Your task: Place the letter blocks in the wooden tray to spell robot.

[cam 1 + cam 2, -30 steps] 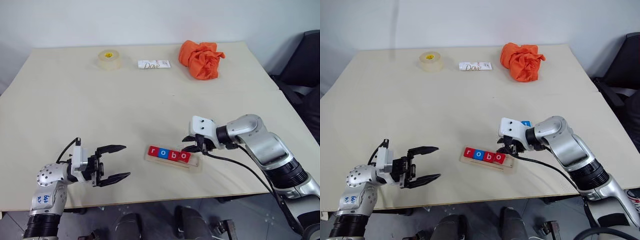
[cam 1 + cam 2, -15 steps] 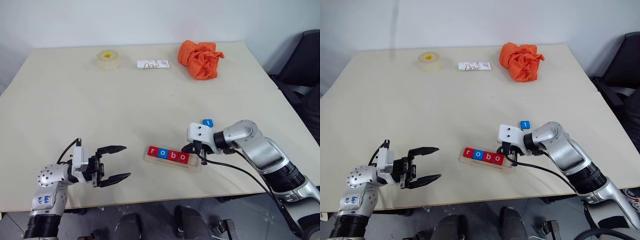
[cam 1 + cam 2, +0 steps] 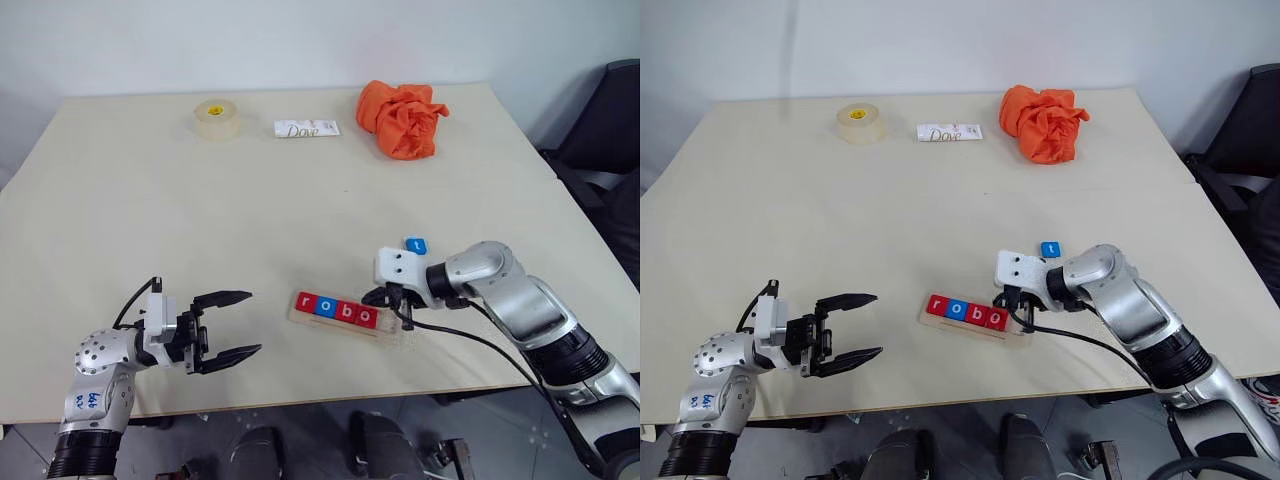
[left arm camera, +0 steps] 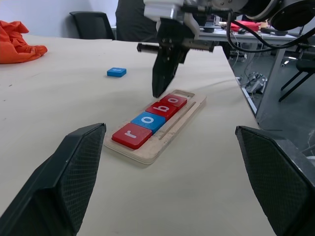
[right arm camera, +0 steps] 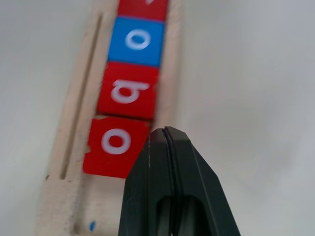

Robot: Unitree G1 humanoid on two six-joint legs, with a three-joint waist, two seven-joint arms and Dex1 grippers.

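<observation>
Since a second ago we see the right gripper [image 3: 1014, 303] drop lower at the right end of the wooden tray [image 3: 972, 325], its fingers now pressed together beside the last red block [image 5: 116, 147]. That move uncovers the blue t block [image 3: 1049, 249] just beyond it.
</observation>
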